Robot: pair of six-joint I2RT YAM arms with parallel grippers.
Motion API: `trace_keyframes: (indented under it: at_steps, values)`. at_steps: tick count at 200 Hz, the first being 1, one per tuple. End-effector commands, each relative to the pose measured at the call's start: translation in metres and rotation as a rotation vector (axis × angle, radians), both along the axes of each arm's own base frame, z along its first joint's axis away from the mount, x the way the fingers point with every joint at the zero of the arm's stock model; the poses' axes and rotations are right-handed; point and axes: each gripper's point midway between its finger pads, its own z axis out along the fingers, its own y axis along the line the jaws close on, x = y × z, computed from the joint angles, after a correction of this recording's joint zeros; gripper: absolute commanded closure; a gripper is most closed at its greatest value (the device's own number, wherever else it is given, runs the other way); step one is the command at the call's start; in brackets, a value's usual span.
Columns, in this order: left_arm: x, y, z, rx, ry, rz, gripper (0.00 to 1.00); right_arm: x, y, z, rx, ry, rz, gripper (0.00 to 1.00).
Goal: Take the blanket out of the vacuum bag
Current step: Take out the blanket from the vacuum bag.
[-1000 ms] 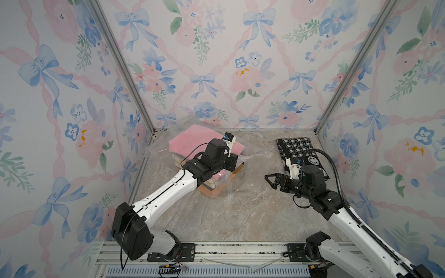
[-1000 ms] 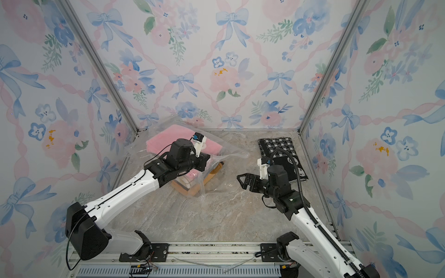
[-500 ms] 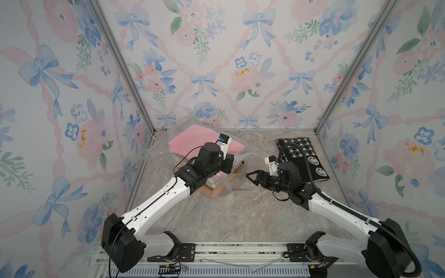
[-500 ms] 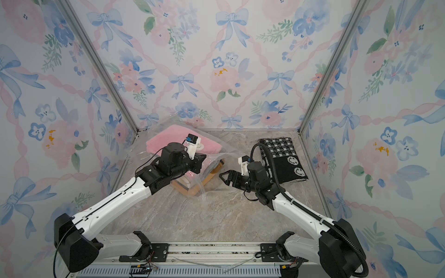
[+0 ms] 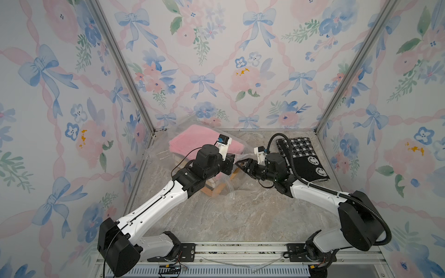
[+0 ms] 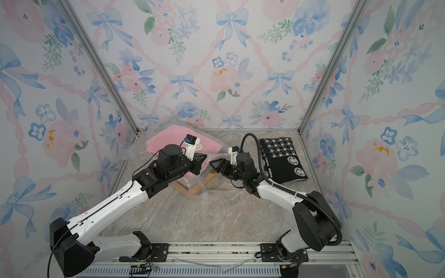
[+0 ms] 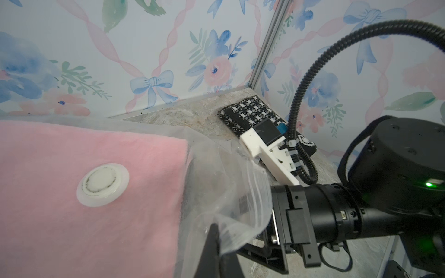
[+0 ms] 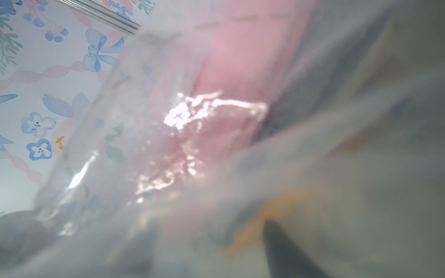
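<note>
The large clear plastic vacuum bag [image 7: 231, 168] lies at the far left of the marbled worktop [image 5: 240, 211], with the folded pink fleece blanket [image 5: 187, 140] inside it, under the round white valve cap [image 7: 102, 184]. The left claw [image 6: 203, 158] is closed on the film at the bag's mouth. The right claw [image 6: 214, 164] is at the same mouth, jaws apart, film around them; if it touches the blanket I cannot tell. The risk, I think: loose film covers the pink edge, so the right claw may close on plastic only. A pull would then drag the whole bag, or slip the film out of the left claw.
</note>
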Motion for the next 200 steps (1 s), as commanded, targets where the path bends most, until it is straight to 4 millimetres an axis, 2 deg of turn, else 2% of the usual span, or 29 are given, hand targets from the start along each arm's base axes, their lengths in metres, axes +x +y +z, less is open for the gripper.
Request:
trace_keyframes:
  at_steps: [1, 46, 114, 117, 122, 168, 200]
  values:
    - [-0.003, -0.002, 0.03, -0.07, -0.078, -0.005, 1.0, 0.007, 0.018, 0.007, 0.05, -0.006, 0.027, 0.3]
    - [-0.004, -0.001, 0.023, -0.046, -0.074, -0.01, 1.0, 0.021, 0.031, 0.004, 0.063, 0.001, 0.013, 0.33]
    - [-0.001, -0.003, 0.02, -0.033, -0.077, -0.011, 1.0, 0.027, 0.036, 0.018, 0.026, -0.012, 0.015, 0.33]
    - [-0.001, -0.003, 0.021, -0.033, -0.078, -0.012, 1.0, 0.026, 0.037, 0.017, 0.021, -0.01, 0.014, 0.33]
    - [-0.001, -0.003, 0.019, -0.029, -0.075, -0.012, 1.0, 0.03, 0.038, 0.004, -0.003, 0.014, 0.009, 0.33]
    - [-0.001, 0.001, 0.016, -0.02, -0.074, -0.005, 1.0, 0.038, 0.045, -0.019, -0.026, 0.064, 0.01, 0.35]
    - [0.0, 0.005, 0.016, -0.029, -0.081, 0.0, 1.0, 0.033, 0.036, -0.035, -0.065, 0.085, -0.009, 0.35]
